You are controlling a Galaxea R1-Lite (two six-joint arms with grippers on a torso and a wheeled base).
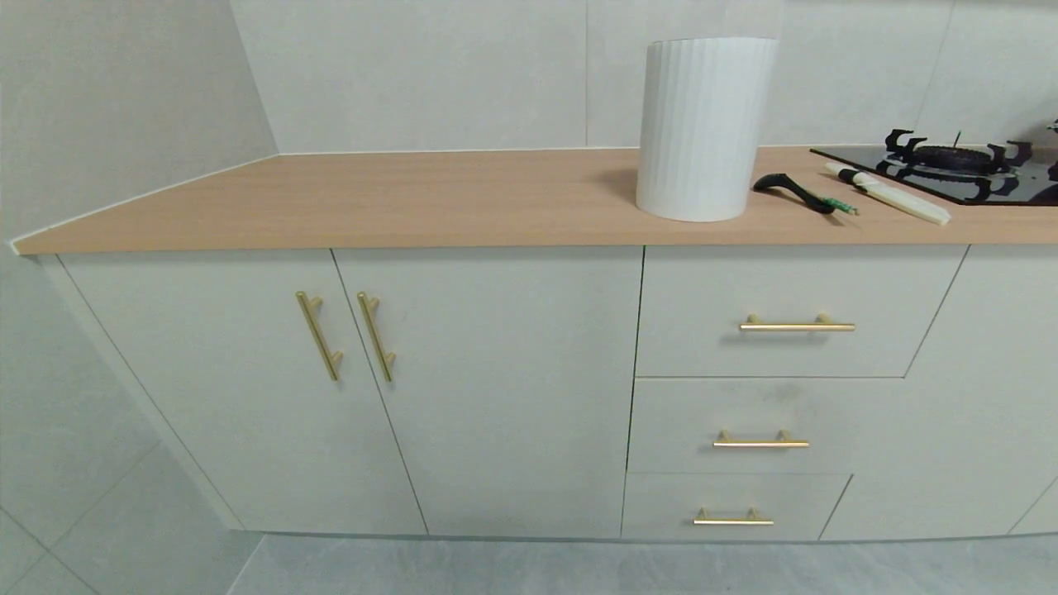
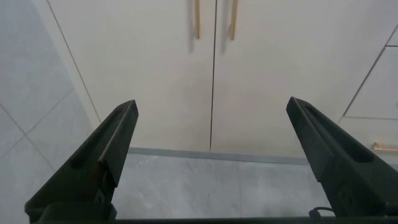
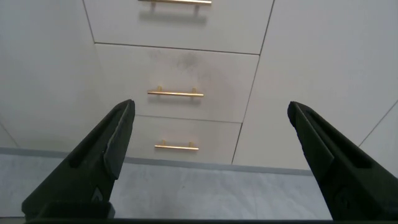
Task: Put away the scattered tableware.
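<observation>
We count one white ribbed canister [image 1: 702, 128] on one countertop [image 1: 413, 198]. Just right of the canister lie two utensils: one black-handled tool [image 1: 792, 191] and one long white utensil [image 1: 888, 194]. Farther right sits one burner grate [image 1: 950, 157]. Below the canister we find three drawers [image 1: 702, 289], each with one gold handle [image 1: 797, 326]. Lower left of it are two cabinet doors [image 1: 207, 388] with two bar handles [image 1: 319, 335].

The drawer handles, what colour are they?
Gold. The drawer handles show best in the head view.
</observation>
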